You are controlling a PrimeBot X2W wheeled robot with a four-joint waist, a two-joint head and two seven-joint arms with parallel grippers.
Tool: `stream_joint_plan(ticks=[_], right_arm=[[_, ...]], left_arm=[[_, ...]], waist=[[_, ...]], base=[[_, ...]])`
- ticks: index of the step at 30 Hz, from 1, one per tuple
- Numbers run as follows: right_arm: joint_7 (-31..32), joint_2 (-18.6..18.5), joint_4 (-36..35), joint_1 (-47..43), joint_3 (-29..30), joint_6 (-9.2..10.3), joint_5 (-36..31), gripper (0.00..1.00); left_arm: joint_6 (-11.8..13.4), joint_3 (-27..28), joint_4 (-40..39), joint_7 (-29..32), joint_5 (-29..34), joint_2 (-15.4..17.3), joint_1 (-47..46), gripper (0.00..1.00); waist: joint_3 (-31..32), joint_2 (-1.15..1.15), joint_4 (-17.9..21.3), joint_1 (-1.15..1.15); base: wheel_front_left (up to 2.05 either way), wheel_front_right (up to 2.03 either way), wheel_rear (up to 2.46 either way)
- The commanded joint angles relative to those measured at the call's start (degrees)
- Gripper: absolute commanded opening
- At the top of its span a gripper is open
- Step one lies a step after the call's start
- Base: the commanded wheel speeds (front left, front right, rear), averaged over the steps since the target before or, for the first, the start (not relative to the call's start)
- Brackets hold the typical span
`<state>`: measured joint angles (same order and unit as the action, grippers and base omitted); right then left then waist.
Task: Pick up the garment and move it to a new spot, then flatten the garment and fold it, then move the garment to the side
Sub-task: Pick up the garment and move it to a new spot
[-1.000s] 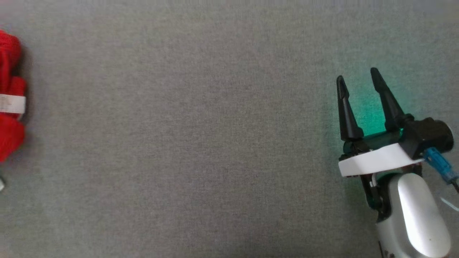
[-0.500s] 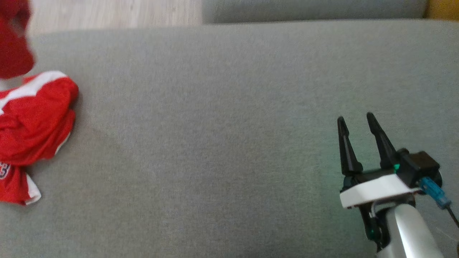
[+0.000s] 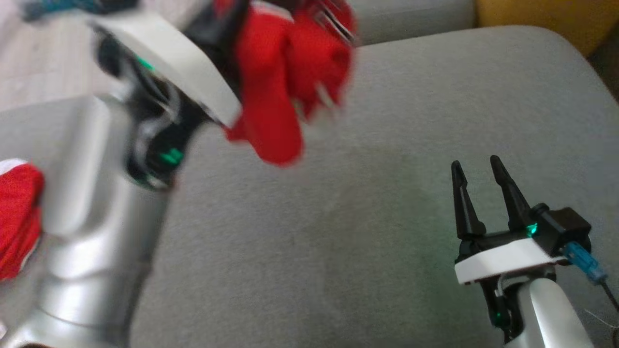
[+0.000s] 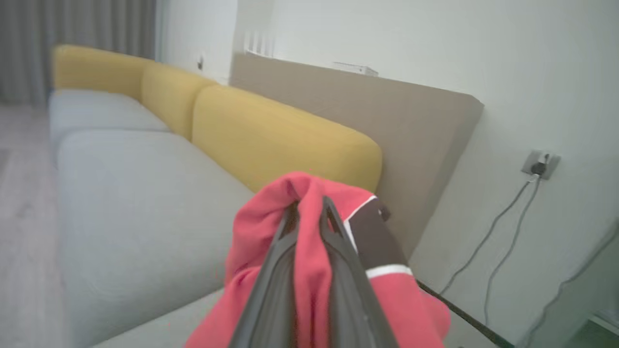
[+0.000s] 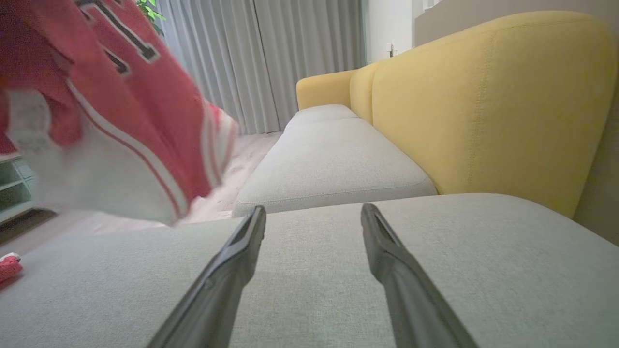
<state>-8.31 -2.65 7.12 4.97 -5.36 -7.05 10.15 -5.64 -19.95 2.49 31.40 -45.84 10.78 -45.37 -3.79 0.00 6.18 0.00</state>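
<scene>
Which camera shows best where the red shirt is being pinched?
The left wrist view: the red shirt is sharp there, bunched between the shut fingers of the left tool. The head view shows it blurred, hanging from that tool above the grey cushion. The right wrist view shows a blurred red-and-white part at its upper left.

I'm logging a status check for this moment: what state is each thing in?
garment, bunched, lifted above the sofa seat, pinched between the left jaws; another red garment sits lower, beside the left forearm.
left gripper, shut on the garment.
right gripper, jaws open, holding nothing, low over the seat.
</scene>
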Motion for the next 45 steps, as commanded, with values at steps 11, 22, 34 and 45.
stream_joint_plan(ticks=[11, 22, 34, 45], right_arm=[[-0.79, -0.22, -1.5, 3.87, -3.19, -0.44, 1.34, 1.0], [0.68, -0.22, -1.17, 1.69, -1.84, -0.44, -0.73, 1.0], [4.53, -0.22, -2.4, -1.71, 0.19, -0.44, -2.12, 1.0], [7.58, -0.22, -1.48, -3.33, 1.65, -0.44, -1.23, 1.0]], left_arm=[[-1.43, -6.18, 16.73, -15.28, 8.42, 1.27, 9.27, 0.39], [1.87, -3.93, 25.26, -41.64, 12.77, 0.08, 19.19, 1.0], [10.06, 3.69, 14.2, -46.22, 15.17, 5.9, 34.67, 1.0], [11.74, 8.0, 2.9, -46.39, 16.44, 7.95, 45.16, 1.0]], waist=[[-3.16, 0.0, 8.3, 0.0], [0.63, 0.0, 4.4, 0.0], [3.69, 0.0, -0.31, 0.0], [4.95, 0.0, -2.29, 0.0]], base=[[0.0, 0.0, 0.0], [0.0, 0.0, 0.0], [0.0, 0.0, 0.0], [0.0, 0.0, 0.0]])
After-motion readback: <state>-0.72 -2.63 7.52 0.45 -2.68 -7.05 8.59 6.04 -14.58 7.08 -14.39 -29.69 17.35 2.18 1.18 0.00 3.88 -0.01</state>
